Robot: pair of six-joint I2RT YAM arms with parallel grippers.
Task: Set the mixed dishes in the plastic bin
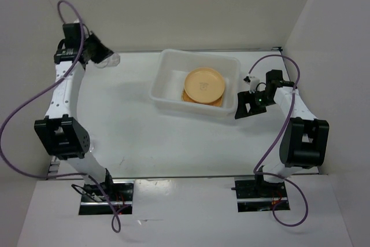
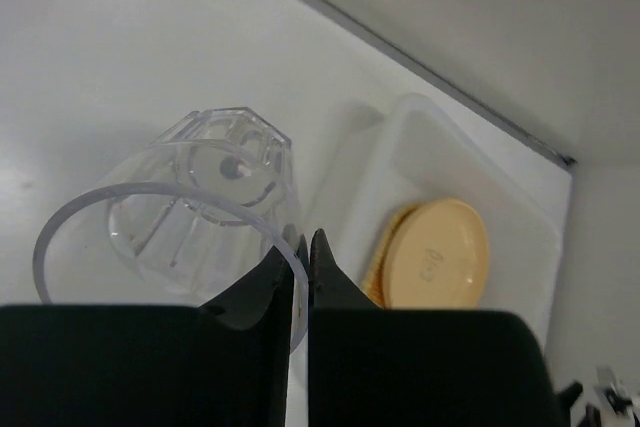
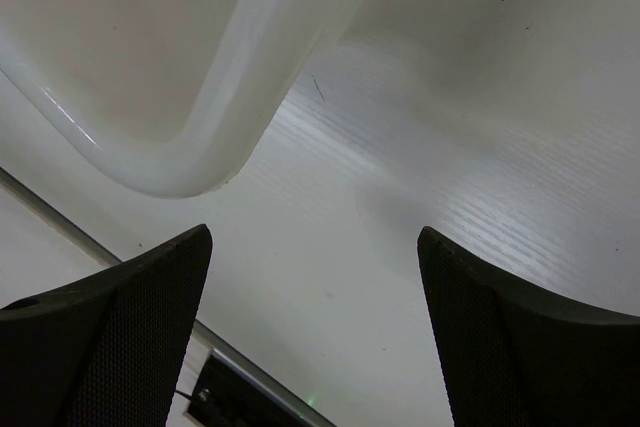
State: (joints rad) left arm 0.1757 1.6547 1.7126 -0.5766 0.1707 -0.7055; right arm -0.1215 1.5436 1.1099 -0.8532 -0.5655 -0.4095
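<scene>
A small clear plastic cup (image 2: 200,207) is held up over the table's back left; from above the cup (image 1: 108,59) shows just past my left gripper (image 1: 97,49). In the left wrist view that gripper (image 2: 302,239) is shut on the cup's rim, one finger inside and one outside. The translucent white plastic bin (image 1: 167,93) stands at the table's middle back, holding a round tan-yellow plate (image 1: 203,84) stacked on a woven tan plate (image 1: 188,96). Both the bin (image 2: 400,147) and plate (image 2: 436,255) appear beyond the cup. My right gripper (image 1: 250,103) hangs open just right of the bin, nothing between its fingers (image 3: 130,337).
White walls enclose the table at the back and both sides. The bin's rounded corner (image 3: 190,162) lies close to the right gripper's left finger. A metal rail (image 1: 173,177) runs along the table's near edge by the arm bases.
</scene>
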